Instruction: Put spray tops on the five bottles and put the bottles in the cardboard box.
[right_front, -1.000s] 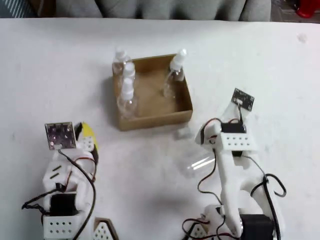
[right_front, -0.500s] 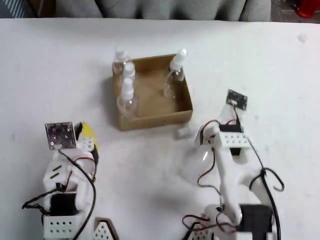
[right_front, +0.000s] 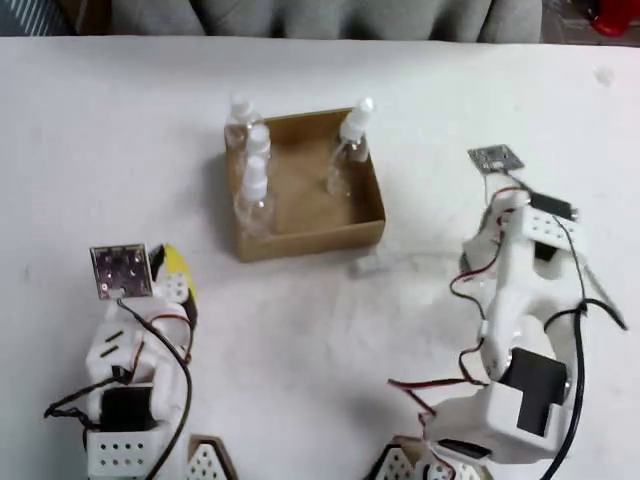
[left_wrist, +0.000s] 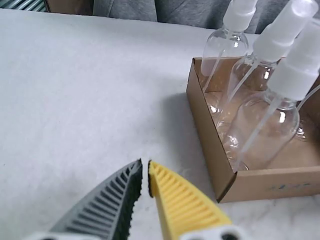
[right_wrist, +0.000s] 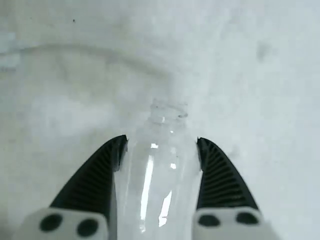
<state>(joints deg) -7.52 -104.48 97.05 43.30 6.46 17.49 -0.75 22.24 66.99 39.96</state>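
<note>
The cardboard box (right_front: 365, 225) stands mid-table and holds several clear bottles with white spray tops, such as one bottle (right_front: 349, 150) on its right side and one (left_wrist: 260, 122) close to my left arm. My right gripper (right_wrist: 161, 145) is shut on a clear bottle (right_wrist: 160, 165) with a bare threaded neck. That right arm (right_front: 510, 240) sits to the right of the box. A loose spray top (right_front: 365, 265) lies on the table just in front of the box. Down at the lower left, my left gripper (left_wrist: 145, 172) is shut on nothing, its yellow finger (right_front: 176, 264) showing from above.
White cloth covers the table (right_front: 120, 150). Open room lies left of the box and between the two arms. The far table edge (right_front: 320, 40) runs along the back, with grey upholstery behind it.
My right arm has swung to the right, away from the spot in front of the box, taking the topless bottle with it. The left arm has not moved.
</note>
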